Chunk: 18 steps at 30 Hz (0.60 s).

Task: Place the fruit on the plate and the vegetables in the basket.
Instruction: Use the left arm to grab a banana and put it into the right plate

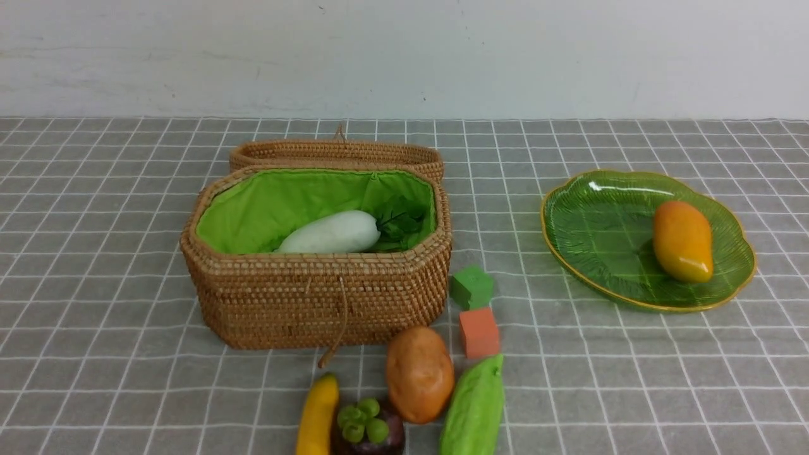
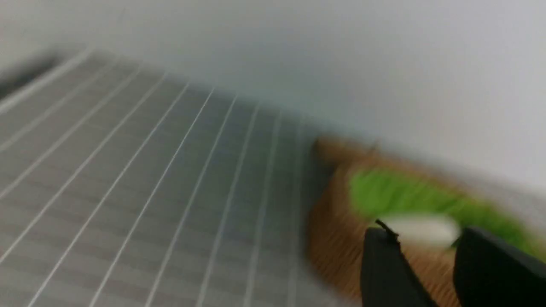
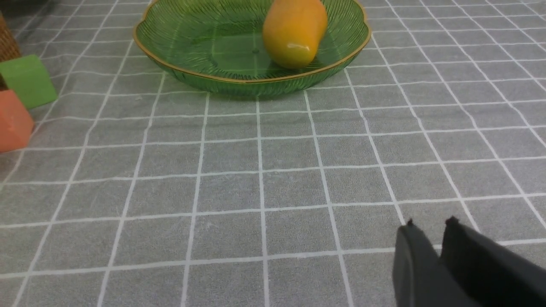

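The woven basket stands open at centre-left with the white radish and the dark leafy bunch inside. The mango lies on the green plate at the right. Potato, gourd, banana and mangosteen lie on the cloth in front of the basket. Neither gripper shows in the front view. In the blurred left wrist view, my left gripper is open and empty, short of the basket and radish. My right gripper is partly open and empty over the cloth, well short of the plate and mango.
The basket's lid lies just behind it. A green cube and an orange cube sit between basket and plate; both also show in the right wrist view, green and orange. A white wall closes the back.
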Motion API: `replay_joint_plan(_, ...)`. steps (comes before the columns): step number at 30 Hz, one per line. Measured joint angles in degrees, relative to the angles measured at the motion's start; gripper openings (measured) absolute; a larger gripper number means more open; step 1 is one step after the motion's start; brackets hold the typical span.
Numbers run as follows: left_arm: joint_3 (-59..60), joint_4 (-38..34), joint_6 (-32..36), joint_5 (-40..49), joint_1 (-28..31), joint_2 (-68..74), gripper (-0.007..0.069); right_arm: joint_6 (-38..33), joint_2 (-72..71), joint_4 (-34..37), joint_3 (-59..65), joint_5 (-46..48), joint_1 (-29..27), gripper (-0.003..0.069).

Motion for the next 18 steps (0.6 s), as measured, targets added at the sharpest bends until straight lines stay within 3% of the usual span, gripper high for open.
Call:
replay_joint_plan(5, -0.2, 2.5, -1.8, 7.1, -0.7, 12.8, 0.0239, 0.0, 0.0, 0.0, 0.0, 0.0, 0.0, 0.0115)
replay_joint_plan(9, -0.5, -2.9, -1.5, 8.2, -6.0, 20.6, 0.0239, 0.0, 0.0, 0.0, 0.0, 0.0, 0.0, 0.0122)
replay_joint_plan(15, -0.5, -14.1, 6.4, 9.1, -17.0, 29.5, 0.0239, 0.0, 0.0, 0.0, 0.0, 0.0, 0.0, 0.013)
replay_joint_plan(18, -0.5, -20.5, 8.6, 5.3, -24.1, 34.5, 0.0239, 0.0, 0.0, 0.0, 0.0, 0.0, 0.0, 0.0135)
